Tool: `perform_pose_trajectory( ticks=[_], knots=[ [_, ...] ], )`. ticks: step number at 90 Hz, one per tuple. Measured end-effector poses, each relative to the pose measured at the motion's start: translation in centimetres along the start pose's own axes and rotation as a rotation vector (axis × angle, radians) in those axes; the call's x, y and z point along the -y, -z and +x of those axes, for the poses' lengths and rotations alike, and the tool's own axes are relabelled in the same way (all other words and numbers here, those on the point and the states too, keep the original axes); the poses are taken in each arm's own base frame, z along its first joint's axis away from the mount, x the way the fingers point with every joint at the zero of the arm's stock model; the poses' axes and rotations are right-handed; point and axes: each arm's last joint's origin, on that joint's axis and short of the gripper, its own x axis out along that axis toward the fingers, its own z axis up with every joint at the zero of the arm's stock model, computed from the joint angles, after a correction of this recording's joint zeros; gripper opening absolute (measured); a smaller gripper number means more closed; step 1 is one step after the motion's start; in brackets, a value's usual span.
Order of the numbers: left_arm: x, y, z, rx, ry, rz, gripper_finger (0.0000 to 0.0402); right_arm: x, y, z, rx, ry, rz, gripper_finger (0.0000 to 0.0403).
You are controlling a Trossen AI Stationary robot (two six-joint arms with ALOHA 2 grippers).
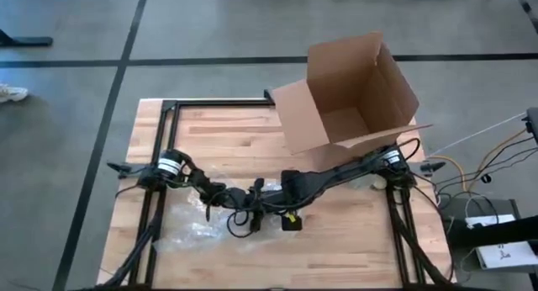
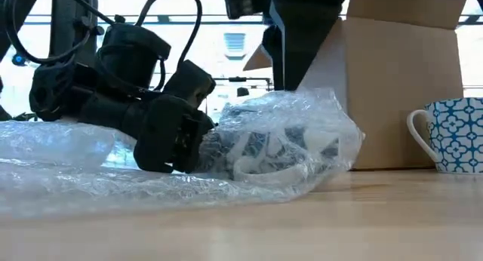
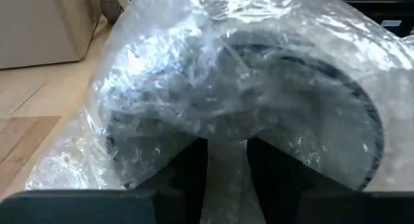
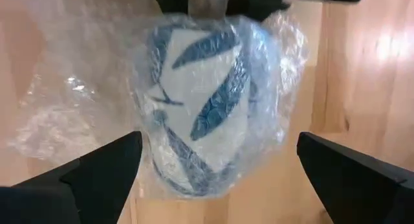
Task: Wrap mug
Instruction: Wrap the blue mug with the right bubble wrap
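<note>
- Between the fingers of the left gripper (image 3: pixel 226 169) sits a fold of the bubble wrap (image 2: pixel 90 178); the gap is narrow and the two fingers pinch the plastic right at the mouth of the mug (image 4: pixel 197 104); in the low view this gripper lies low on the table (image 1: pixel 336 232), pressed against the bundle
- Just below the fingers of the right gripper (image 4: pixel 220 162) lies the mug on its side, white with blue leaves, covered by the clear wrap; these fingers stand wide apart, one on each side of the bundle, and they do not touch it
- Well apart from both pairs of fingers stands a second mug (image 2: pixel 451 134) with a blue pattern, upright, just beside the cardboard box (image 1: pixel 353 89); the box is open and sits at the far edge of the table
</note>
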Motion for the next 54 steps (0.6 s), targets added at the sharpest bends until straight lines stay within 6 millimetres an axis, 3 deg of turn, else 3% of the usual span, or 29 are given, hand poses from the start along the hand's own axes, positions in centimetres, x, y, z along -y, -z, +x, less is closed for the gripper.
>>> perform_pose_trajectory(
  ticks=[22,34,54],
  knots=[
    [0.0,0.1,0.0,-0.003,-0.001,0.001,0.0102,-1.9,0.5,-0.2,0.046,0.039,0.028,0.0393],
    [0.0,0.1,0.0,-0.004,-0.002,0.001,0.0102,-4.0,0.4,-0.8,0.139,0.014,0.000,0.0380],
    [0.0,0.1,0.0,-0.005,-0.002,0.001,0.0100,-7.5,0.7,1.1,0.174,-0.015,-0.015,0.0327]
  ],
)
